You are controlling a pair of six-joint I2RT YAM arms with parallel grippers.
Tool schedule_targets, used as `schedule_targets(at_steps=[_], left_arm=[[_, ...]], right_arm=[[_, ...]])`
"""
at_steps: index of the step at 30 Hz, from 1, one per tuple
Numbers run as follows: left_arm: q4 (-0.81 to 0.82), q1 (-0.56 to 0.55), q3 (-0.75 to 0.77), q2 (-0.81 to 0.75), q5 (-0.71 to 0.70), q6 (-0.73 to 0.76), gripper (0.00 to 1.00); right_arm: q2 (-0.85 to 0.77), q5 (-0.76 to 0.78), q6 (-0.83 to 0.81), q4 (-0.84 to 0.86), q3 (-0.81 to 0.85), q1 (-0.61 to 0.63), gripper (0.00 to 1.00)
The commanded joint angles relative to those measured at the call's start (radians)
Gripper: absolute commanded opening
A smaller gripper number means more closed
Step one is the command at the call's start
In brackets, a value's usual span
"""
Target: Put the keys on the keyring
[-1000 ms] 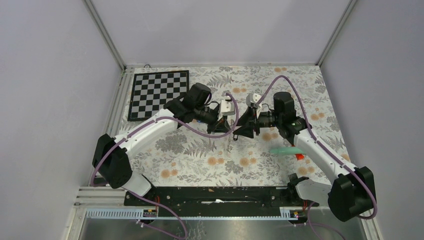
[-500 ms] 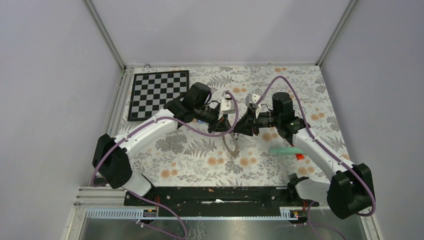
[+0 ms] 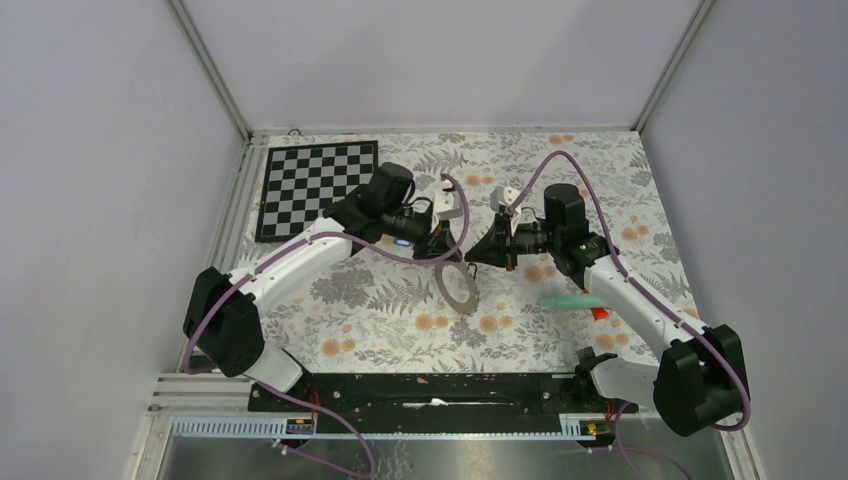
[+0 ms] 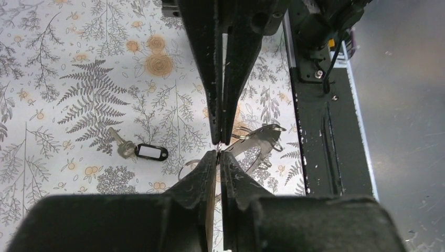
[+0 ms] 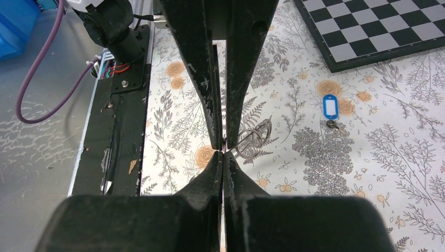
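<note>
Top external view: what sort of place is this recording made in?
Probably a lab robot cell: grey walls and aluminium posts enclose a cloth-covered table, with left arm and right arm bolted at its near edge.

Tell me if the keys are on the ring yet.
Off. The blue-tagged key and the black-tagged key both lie on the table, apart from the ring.

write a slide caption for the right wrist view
right hand and left hand, both shut, meet tip to tip at the keyring; blue-tagged key lies on the floral cloth
</note>
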Motion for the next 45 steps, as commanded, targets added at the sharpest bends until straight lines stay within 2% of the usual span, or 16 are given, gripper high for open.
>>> schedule_targets(at_steps=[1,4,8,11,15,17,21,34,41,45], left_arm=[[0.196,0.072,-0.019,-0.063,0.138,-0.139,0.15],[0.323,0.131,-0.060,-0.087,0.178,-0.251,0.29],[0.555,0.198,-0.176,-0.136,0.225,-0.429,0.39],[0.754,0.202,-0.246,-0.147,0.257,-0.548,0.41],[1.023,0.199,-0.310,-0.128,0.257,-0.706,0.41],[1.104,0.198,-0.318,-0.110,0.253,-0.758,0.41],[1.146,0.185,-0.308,-0.084,0.223,-0.767,0.40],[1.102,0.155,-0.296,-0.053,0.208,-0.690,0.36],[1.089,0.141,-0.275,-0.028,0.204,-0.676,0.22],[1.093,0.141,-0.277,-0.027,0.204,-0.672,0.08]], right_arm=[[-0.006,-0.017,0.094,0.094,0.045,-0.004,0.00],[0.011,-0.034,0.203,0.198,0.068,-0.011,0.00],[0.037,-0.064,0.445,0.437,0.059,-0.039,0.00],[0.057,-0.076,0.643,0.659,0.026,-0.059,0.00],[0.074,-0.061,0.732,0.792,-0.007,-0.068,0.00],[0.080,-0.052,0.762,0.836,-0.023,-0.069,0.00],[0.088,-0.043,0.790,0.881,-0.041,-0.070,0.00],[0.088,-0.041,0.818,0.921,-0.059,-0.070,0.00],[0.084,-0.039,0.814,0.922,-0.069,-0.070,0.00],[0.082,-0.039,0.808,0.918,-0.073,-0.070,0.00]])
